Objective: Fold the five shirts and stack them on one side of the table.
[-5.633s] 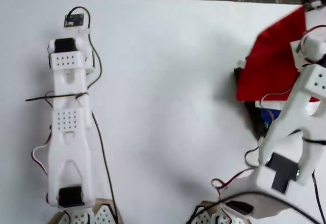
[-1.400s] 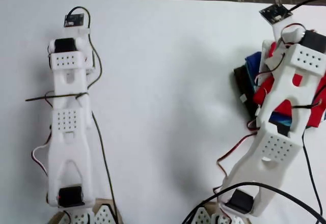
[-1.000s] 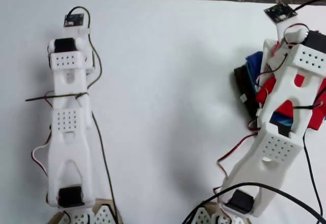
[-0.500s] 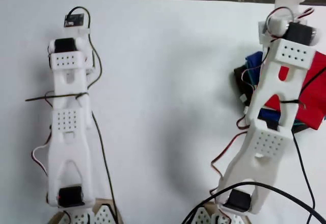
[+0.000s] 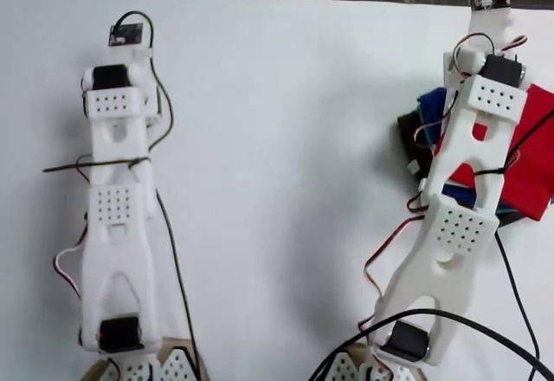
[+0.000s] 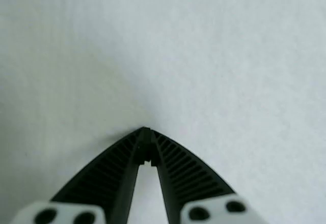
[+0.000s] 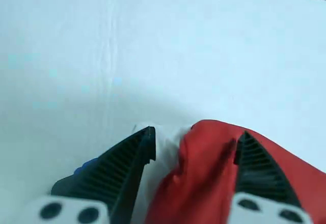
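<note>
Shirts (image 5: pixel 530 160) sit in one pile at the right side of the table (image 5: pixel 286 138), close to its right edge. A red shirt (image 5: pixel 524 190) lies on top, with a blue shirt (image 5: pixel 431 108) and a black one (image 5: pixel 405 138) poking out from under it toward the middle of the table (how many layers lie below cannot be told).

The right arm (image 5: pixel 459 225) stretches from its base at the near edge across this pile, and its far end reaches up to the table's far edge. In the right wrist view the right pincer (image 7: pixel 193 140) stands wide, its two black fingers (image 7: pixel 130 163) well apart, with the red shirt (image 7: pixel 204 183) bunched in the gap between them and a bit of white cloth beside it. Neither finger clearly presses on the fabric. Beyond the tips lies bare white table.

The left arm (image 5: pixel 117 182) lies straight along the left side, well apart from the pile. Its left pincer (image 6: pixel 145 132) is closed with the tips meeting and nothing between them, just above the bare table (image 6: pixel 214 56).

A wide white stretch of table separates the two arms. A thin black cable (image 5: pixel 169 251) trails along the left arm, and red and white wires (image 5: pixel 389 260) loop beside the right arm near its base.
</note>
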`<action>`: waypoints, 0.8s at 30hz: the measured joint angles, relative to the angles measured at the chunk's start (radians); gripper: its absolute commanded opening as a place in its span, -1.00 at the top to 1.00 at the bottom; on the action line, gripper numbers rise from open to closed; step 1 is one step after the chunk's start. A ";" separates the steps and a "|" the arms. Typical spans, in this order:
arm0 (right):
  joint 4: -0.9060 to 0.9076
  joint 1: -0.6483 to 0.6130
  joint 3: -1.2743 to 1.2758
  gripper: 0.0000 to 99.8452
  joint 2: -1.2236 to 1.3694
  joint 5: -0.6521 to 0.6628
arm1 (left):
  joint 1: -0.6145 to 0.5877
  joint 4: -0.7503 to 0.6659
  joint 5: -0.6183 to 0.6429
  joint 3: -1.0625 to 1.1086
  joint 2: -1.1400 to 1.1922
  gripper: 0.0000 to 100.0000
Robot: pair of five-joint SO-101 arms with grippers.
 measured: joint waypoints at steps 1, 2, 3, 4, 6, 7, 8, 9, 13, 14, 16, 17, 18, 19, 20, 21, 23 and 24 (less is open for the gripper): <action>-0.011 0.000 0.000 0.92 0.008 0.000 | 0.000 0.000 0.000 0.000 0.000 0.95; -0.025 0.002 0.000 0.98 0.018 0.000 | 0.000 0.000 0.000 0.000 0.000 0.95; -0.037 0.003 0.000 0.95 0.028 0.000 | 0.000 0.000 0.000 0.000 0.000 0.95; -0.046 0.005 0.000 0.91 0.034 0.000 | 0.000 0.000 0.000 0.000 0.000 0.95; -0.054 0.005 0.000 0.91 0.043 0.000 | 0.000 0.000 0.000 0.000 0.000 0.95; -0.054 0.005 0.000 0.91 0.044 0.000 | 0.000 0.000 0.000 0.000 0.000 0.95; -0.054 0.005 0.000 0.91 0.044 0.000 | 0.000 0.000 0.000 0.000 0.000 0.95; -0.054 0.005 0.000 0.91 0.044 0.000 | 0.000 0.000 0.000 0.000 0.000 0.95; -0.054 0.005 0.000 0.96 0.044 0.000 | 0.000 0.000 0.000 0.000 0.000 0.95; -0.054 0.003 0.000 0.96 0.044 0.006 | 0.000 0.000 0.000 0.000 0.000 0.95; -0.044 -0.003 0.000 0.96 0.044 0.044 | 0.000 0.000 0.000 0.000 0.000 0.95; -0.035 -0.011 0.000 0.96 0.044 0.069 | 0.000 0.000 0.000 0.000 0.000 0.95; -0.028 -0.021 0.000 0.96 0.044 0.091 | 0.000 0.000 0.000 0.000 0.000 0.95; -0.018 -0.032 0.000 0.96 0.044 0.107 | 0.000 0.000 0.000 0.000 0.000 0.95; -0.011 -0.043 0.000 0.96 0.044 0.120 | 0.000 0.000 0.000 0.000 0.000 0.95; -0.005 -0.055 0.000 0.96 0.044 0.124 | 0.000 0.000 0.000 0.000 0.000 0.95; 0.011 -0.077 0.000 0.96 0.044 0.132 | 0.000 0.000 0.000 0.000 0.000 0.95; 0.017 -0.089 0.000 0.96 0.044 0.135 | 0.000 0.000 0.000 0.000 0.000 0.95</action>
